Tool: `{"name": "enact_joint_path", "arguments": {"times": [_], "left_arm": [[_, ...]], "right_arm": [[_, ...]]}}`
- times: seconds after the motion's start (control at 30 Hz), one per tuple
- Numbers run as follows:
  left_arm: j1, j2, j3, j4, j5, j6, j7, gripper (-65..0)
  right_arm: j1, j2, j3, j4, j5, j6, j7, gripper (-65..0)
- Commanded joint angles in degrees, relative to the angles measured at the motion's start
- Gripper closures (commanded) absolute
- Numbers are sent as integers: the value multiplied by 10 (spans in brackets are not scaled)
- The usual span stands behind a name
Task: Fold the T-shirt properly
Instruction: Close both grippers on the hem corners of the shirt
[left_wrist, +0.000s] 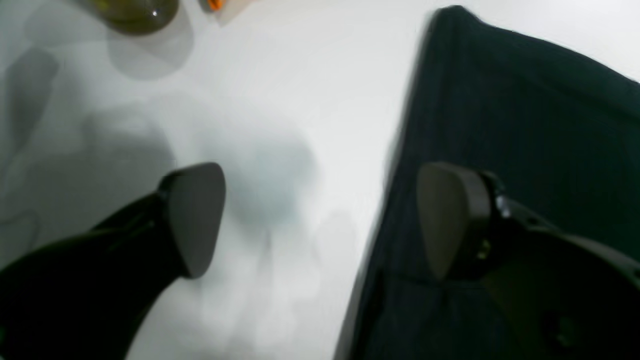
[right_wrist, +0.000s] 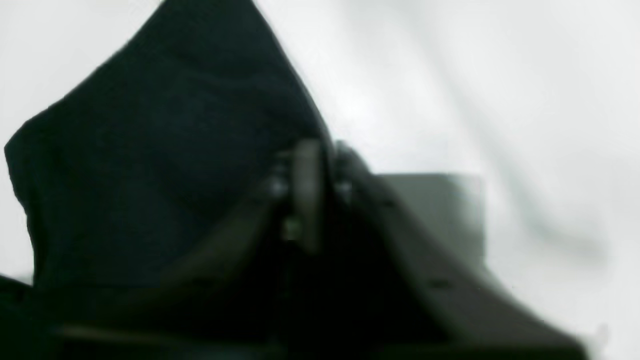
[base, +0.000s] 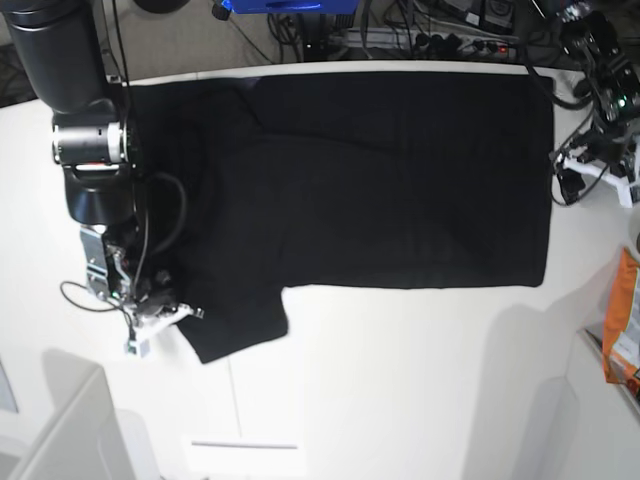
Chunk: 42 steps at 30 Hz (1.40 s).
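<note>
The black T-shirt (base: 390, 180) lies spread flat on the white table (base: 400, 390), plain side up, with one short sleeve (base: 235, 320) pointing toward the front left. My right gripper (base: 165, 312) sits at that sleeve's outer edge. In the right wrist view its fingers (right_wrist: 309, 190) are pressed together, and the black cloth (right_wrist: 165, 150) runs right up to them, pinched. My left gripper (left_wrist: 322, 220) hangs open over the shirt's side edge (left_wrist: 400, 165), one finger (left_wrist: 450, 220) above the cloth, the other above bare table. In the base view it is at the shirt's right end (base: 590, 165).
An orange packet (base: 625, 320) lies at the table's right edge. Cables and a power strip (base: 440, 40) run along the back. A pale box (base: 60, 430) stands at the front left corner. A brownish round object (left_wrist: 135, 12) shows at the top of the left wrist view.
</note>
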Motion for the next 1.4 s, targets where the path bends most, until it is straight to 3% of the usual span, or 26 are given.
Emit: {"name": "enact_joint_path", "arguments": {"times": [0.0,0.27,0.73,1.0,1.2,1.27,1.37], "left_arm": [[-23,-22,6,-2,-5,-1,-6,-578],[-167,-74,90,-121,-4,-1,13,-578],[-365,-77,195,-365,60,-1,6,-578],[-406,-77,268,-476,60,-1,-52,-578],[-402,-65,278,-502,59,-1,-85,-576],[-401,-60,278,-502,59,-1,-84,-536],[-401,-54,278,-502,63,-1,-85,-327]], "right_arm": [[7,-1,0,0,-5,0,-30,0],[7,-1,0,1,-5,-1,-47,0],[8,-1,0,1,-4,-1,-47,0],[10,-1,0,1,-4,-1,-47,0],[8,0,0,1,-4,-1,-45,0],[7,1,0,1,-4,-1,-45,0],[7,1,0,1,-4,-1,-45,0]]}}
